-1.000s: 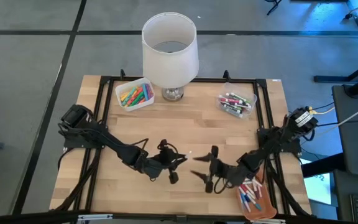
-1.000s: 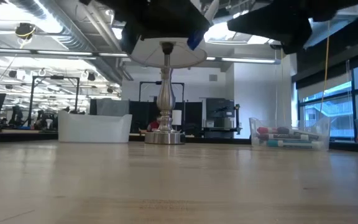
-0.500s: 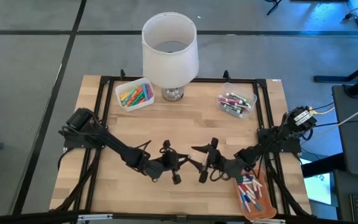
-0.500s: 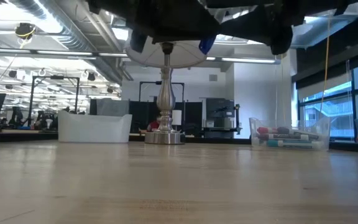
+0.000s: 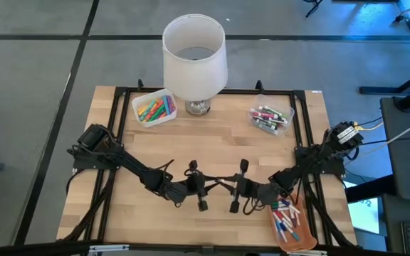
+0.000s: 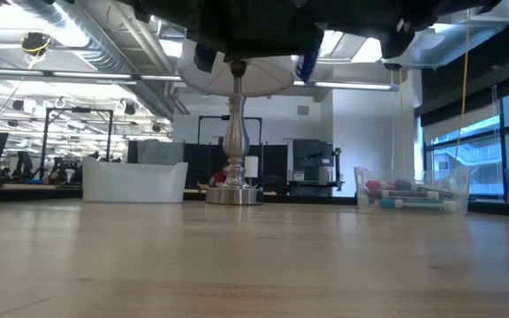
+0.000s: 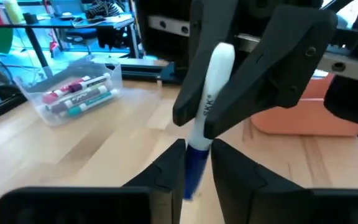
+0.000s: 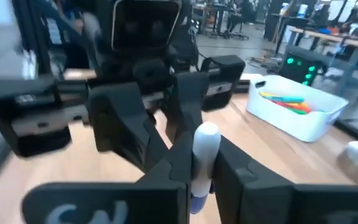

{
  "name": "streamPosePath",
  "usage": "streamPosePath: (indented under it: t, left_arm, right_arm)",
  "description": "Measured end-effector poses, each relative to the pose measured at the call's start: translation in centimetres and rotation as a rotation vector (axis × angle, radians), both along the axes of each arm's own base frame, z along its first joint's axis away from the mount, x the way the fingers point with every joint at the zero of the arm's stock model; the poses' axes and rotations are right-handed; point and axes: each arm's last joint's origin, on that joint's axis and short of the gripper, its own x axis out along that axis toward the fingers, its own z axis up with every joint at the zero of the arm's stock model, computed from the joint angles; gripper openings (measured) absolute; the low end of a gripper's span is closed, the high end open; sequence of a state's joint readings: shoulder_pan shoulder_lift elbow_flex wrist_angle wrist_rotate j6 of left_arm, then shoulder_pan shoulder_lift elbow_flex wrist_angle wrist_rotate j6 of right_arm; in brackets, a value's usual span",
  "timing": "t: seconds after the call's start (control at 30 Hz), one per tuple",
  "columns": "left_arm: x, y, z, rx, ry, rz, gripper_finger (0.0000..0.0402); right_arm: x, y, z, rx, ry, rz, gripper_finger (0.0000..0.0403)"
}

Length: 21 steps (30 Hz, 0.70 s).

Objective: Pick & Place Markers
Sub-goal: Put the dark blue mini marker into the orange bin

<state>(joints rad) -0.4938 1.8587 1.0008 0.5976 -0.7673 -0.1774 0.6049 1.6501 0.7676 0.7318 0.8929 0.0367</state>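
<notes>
Above the worktop centre: both grippers meet nose to nose over the wooden worktop [image 5: 191,139].
Marker: white-bodied marker with blue cap [image 7: 207,118], held clear of the worktop, spanning both sets of jaws.
Left gripper [image 5: 199,187]: jaws pinching the blue cap end.
Right gripper [image 5: 238,186]: jaws pressed onto the white body.
Other markers: clear plastic tub [image 5: 270,116], white tub [image 5: 154,107], orange tray [image 5: 290,226].
Lamp: white-shaded lamp [image 5: 194,60], far edge.
</notes>
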Motion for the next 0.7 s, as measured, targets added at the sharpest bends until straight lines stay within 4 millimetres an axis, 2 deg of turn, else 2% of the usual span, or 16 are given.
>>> streamPosePath:
  t: [0.1, 0.17, 0.47, 0.7]
  left_arm:
    - [-0.1, 0.0, -0.2, -0.013, 0.018, 0.002, 0.0083]
    - [-0.2, -0.1, -0.5, -0.032, 0.033, 0.005, 0.0093]
    - [-0.4, 0.3, -1.3, -0.018, 0.115, 0.020, 0.0120]
    - [0.1, 1.1, -1.3, -0.062, 0.111, 0.004, 0.0116]
  right_arm:
    - [-0.4, 0.5, 0.3, -0.067, 0.081, 0.002, 0.0039]
    - [-0.8, 0.9, 1.2, -0.076, 0.143, -0.002, 0.0040]
    - [-4.2, 4.0, 7.3, 0.114, 0.480, 0.143, 0.0040]
    - [-7.5, 5.6, 8.6, 0.245, 0.715, 0.190, 0.0040]
